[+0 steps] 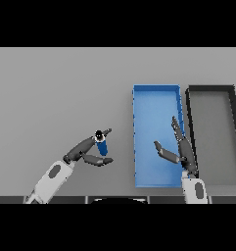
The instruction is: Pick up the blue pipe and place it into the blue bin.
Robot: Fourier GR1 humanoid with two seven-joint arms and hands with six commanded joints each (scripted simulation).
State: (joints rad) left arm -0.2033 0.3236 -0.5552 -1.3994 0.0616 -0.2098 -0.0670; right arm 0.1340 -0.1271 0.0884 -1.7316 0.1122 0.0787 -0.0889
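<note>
A short blue pipe (pixel 102 144) with a dark open end stands between the fingers and thumb of my left hand (pixel 88 151), left of the blue bin (pixel 153 93). The fingers reach past the pipe's top and the thumb is spread below it, but the hand is still open around the pipe. The pipe rests on the table. My right hand (pixel 184 151) hovers open over the bin's right side, fingers straight and pointing away from me, thumb spread to the left.
A black bin (pixel 211 89) with a grey floor stands right beside the blue bin. The grey table (pixel 56 93) stretches wide to the left and behind.
</note>
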